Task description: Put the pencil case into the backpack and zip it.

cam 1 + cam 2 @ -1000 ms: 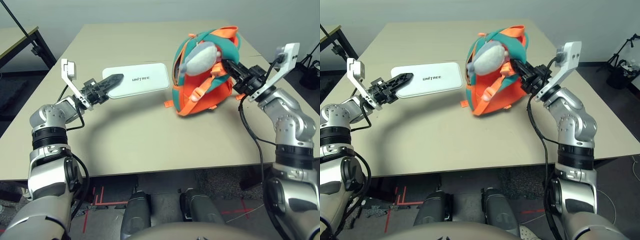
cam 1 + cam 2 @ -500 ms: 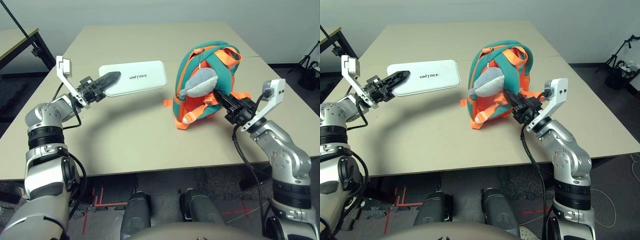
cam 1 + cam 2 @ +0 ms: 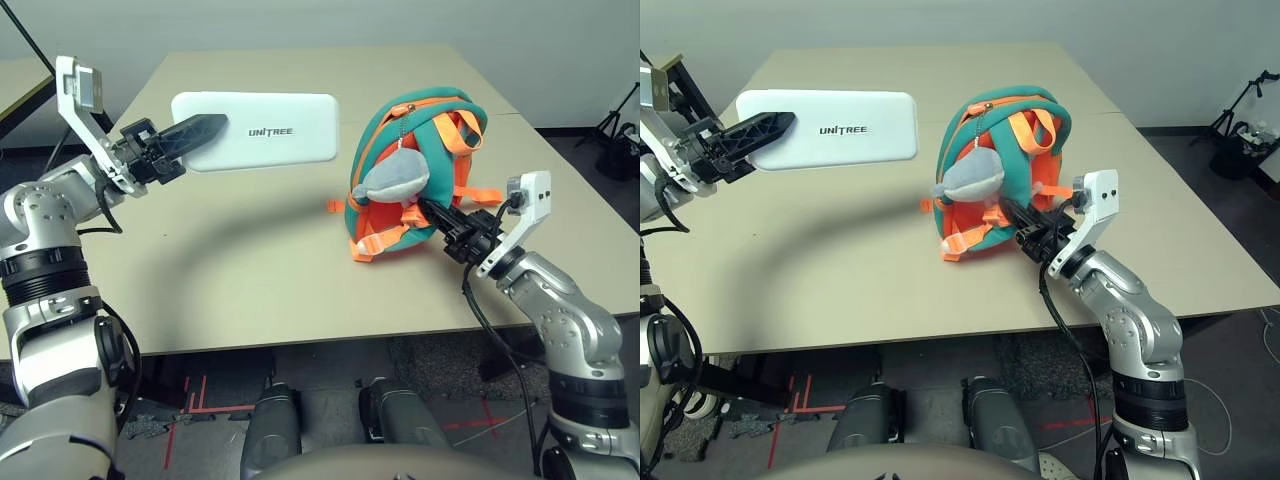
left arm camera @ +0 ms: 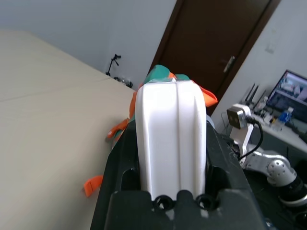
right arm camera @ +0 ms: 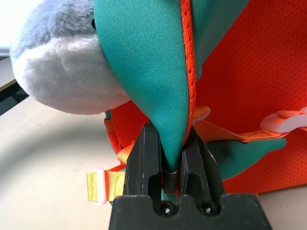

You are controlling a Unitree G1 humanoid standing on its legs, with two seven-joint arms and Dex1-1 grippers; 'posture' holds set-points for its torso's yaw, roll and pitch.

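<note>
Your left gripper [image 3: 205,128] is clamped on the pencil case [image 3: 270,130], w/ the black fingers [image 4: 122,158] on either side of its near end; the case juts on edge from the tips toward the backpack [image 3: 405,180], lifted clear of the table [image 3: 250,260], lettering side facing you. Your right gripper [image 3: 432,210] is pinched on a teal fabric flap [image 5: 158,72] at the backpack's lower front, approx. where the orange straps [image 3: 385,237] meet. The bag stands upright on the table just beyond those tips, w/ the grey shark charm [image 3: 395,178] hanging just above and left of them. The case's far end sits near the bag's top, not touching it.
</note>
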